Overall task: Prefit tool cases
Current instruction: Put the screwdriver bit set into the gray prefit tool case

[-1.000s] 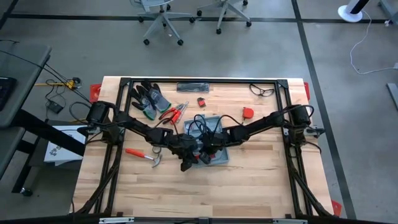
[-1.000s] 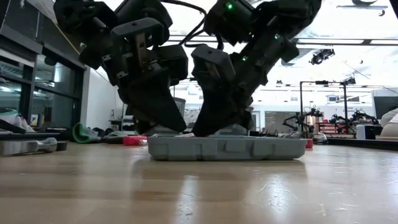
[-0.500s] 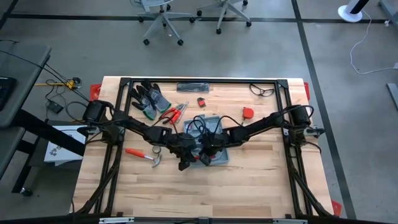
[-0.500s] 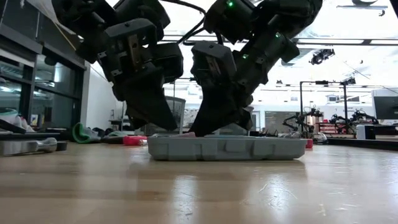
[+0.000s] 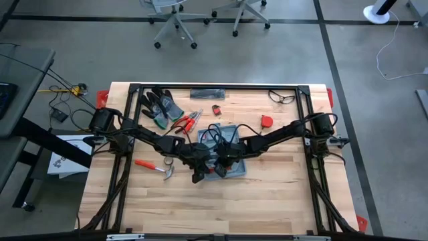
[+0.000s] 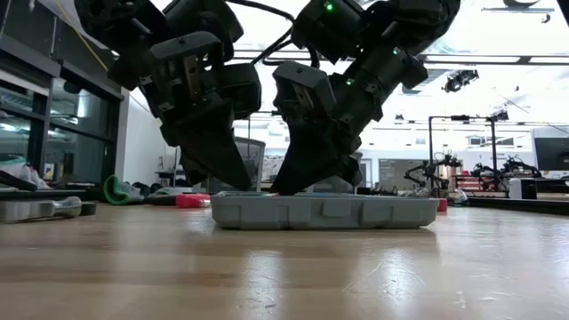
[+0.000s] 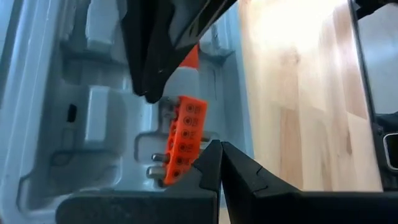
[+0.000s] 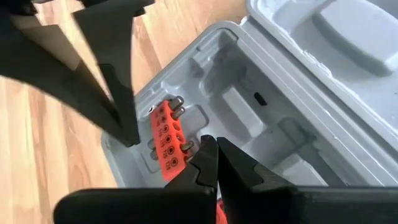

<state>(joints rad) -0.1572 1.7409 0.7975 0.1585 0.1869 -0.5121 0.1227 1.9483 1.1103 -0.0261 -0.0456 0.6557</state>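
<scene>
The blue-grey tool case [image 5: 238, 167] lies open on the table, its near wall [image 6: 320, 212] facing the low view. An orange bit holder [image 7: 184, 138] with metal bits lies in a moulded recess near the case's near left corner, also seen in the right wrist view as the orange bit holder [image 8: 166, 144]. Both grippers reach down into that corner from above. My left gripper [image 7: 217, 148] is shut, its tips beside one long edge of the holder. My right gripper [image 8: 208, 145] is shut at the holder's other side. In the high view, left gripper [image 5: 198, 175] and right gripper [image 5: 221, 170] stand close together. My left gripper has its shut tips right at the bit holder's long edge [image 7: 200, 155], coming from above; whether they touch it I cannot tell. My right gripper has its shut tips next to the bits on the holder's side [image 8: 185, 147], slanting down from above; whether they touch it I cannot tell.
Dark gloves [image 5: 159, 107], red pliers [image 5: 186, 122] and a red-handled hammer [image 5: 154, 165] lie left of the case. A red tape measure [image 5: 267, 121], glasses [image 5: 282, 98] and a black strip [image 5: 208, 93] lie toward the far edge. Bare wood spreads along the near side.
In the low view my left gripper has drawn back a little toward the table's left; its fingers stay shut. The case has stayed where it was.
</scene>
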